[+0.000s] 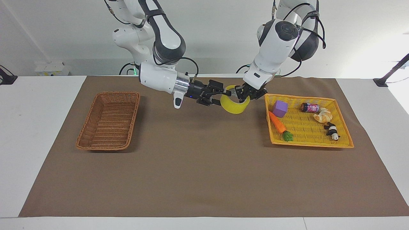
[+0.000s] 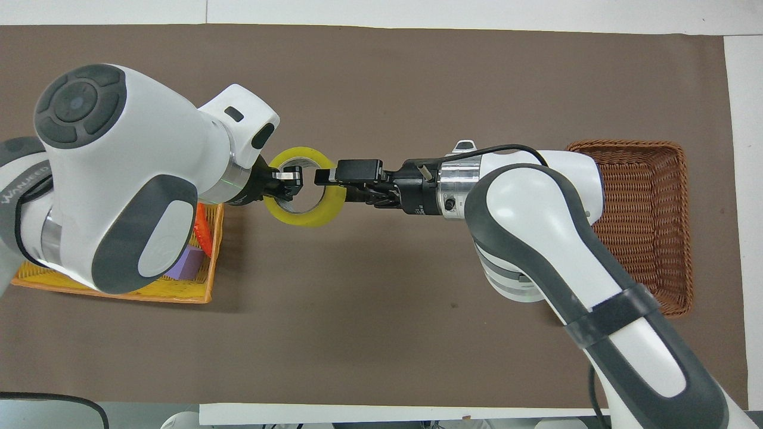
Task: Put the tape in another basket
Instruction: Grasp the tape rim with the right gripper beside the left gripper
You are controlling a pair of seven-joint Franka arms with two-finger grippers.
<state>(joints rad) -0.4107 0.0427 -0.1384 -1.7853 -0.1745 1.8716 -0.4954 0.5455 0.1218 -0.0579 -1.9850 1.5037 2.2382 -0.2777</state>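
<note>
Yellow translucent roll of packing tape [image 1: 235, 104] hangs above the brown-papered surface [image 1: 204, 166] near its middle, the left hand [image 1: 243, 94] clamped on its rim. The right hand [image 1: 225, 93], fingers apart, straddles the opposite rim. The brown wicker basket [image 1: 109, 120] sits toward the right arm's end.

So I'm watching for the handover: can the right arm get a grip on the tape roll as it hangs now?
Probably yes. The right gripper already reaches the tape roll, which the left gripper holds up in the air, with nothing between.
</note>
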